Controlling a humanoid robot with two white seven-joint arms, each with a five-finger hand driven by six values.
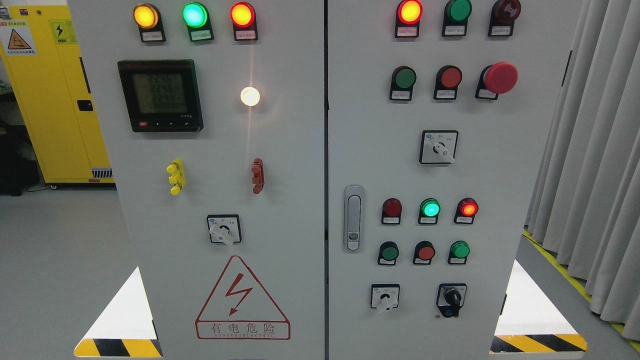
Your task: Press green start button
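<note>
A grey control cabinet point(300, 200) with two doors fills the head view. On the right door, a dark green push button point(405, 78) sits in the upper row, left of a red button point(451, 77) and a red mushroom stop button point(500, 77). Lower down are two more green buttons point(389, 253) point(459, 249) with a red button point(426, 252) between them. The labels under them are too small to read. Neither hand nor arm shows.
Lit yellow, green and red lamps top the left door, with a meter display point(160, 95) below. A door handle point(353, 217), rotary switches and a key switch point(452, 299) are on the right door. Yellow cabinet point(50, 100) at left, grey curtain point(590, 150) at right.
</note>
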